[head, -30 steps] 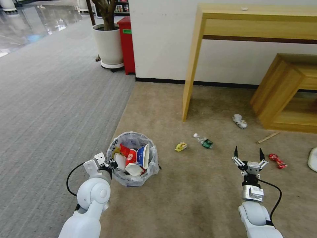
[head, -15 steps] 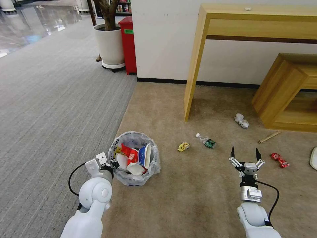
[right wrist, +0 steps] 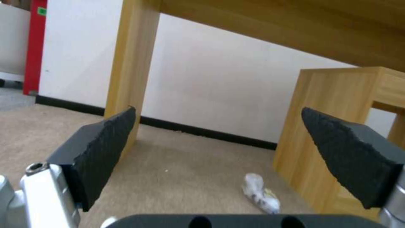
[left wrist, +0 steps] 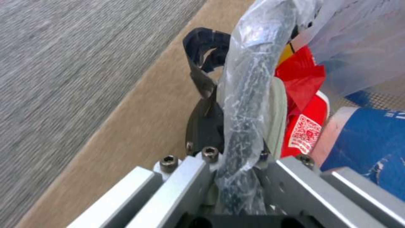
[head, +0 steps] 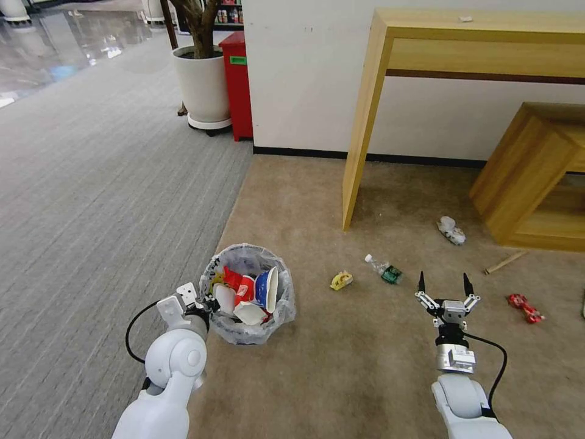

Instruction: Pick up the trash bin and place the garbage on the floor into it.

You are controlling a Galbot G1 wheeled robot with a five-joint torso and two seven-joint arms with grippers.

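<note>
On the beige floor (head: 341,360), at about 7 o'clock in the head view, left end effector (head: 204,303) clenched on the near-left rim of the trash bin (head: 248,296); rim and crinkled bag (left wrist: 249,95) pinched between the fingers (left wrist: 202,104) in the left wrist view. Bin upright, stuffed with red, white and blue cups and wrappers. At 5 o'clock, right end effector (head: 442,285) released, fingers spread wide and pointing away from the robot, hovering above the carpet with nothing between them. Garbage scattered ahead of it: yellow scrap (head: 341,280) and small bottle (head: 382,269) toward 9 to 10 o'clock of that end effector, well apart from it; crumpled white wrapper (head: 451,230) at 12 o'clock near the wooden shelf unit (head: 530,177); wooden stick (head: 504,262) at 1 o'clock; red wrapper (head: 525,307) at 3 o'clock, near. Same white wrapper (right wrist: 260,193) between the spread fingers (right wrist: 101,148) in the right wrist view, far off.

Against half a second ago: whole scene shifted, litter and bench (head: 475,42) sitting lower and further right in the head view, so camera motion; grip on the bin unchanged, right fingers equally wide.
</note>
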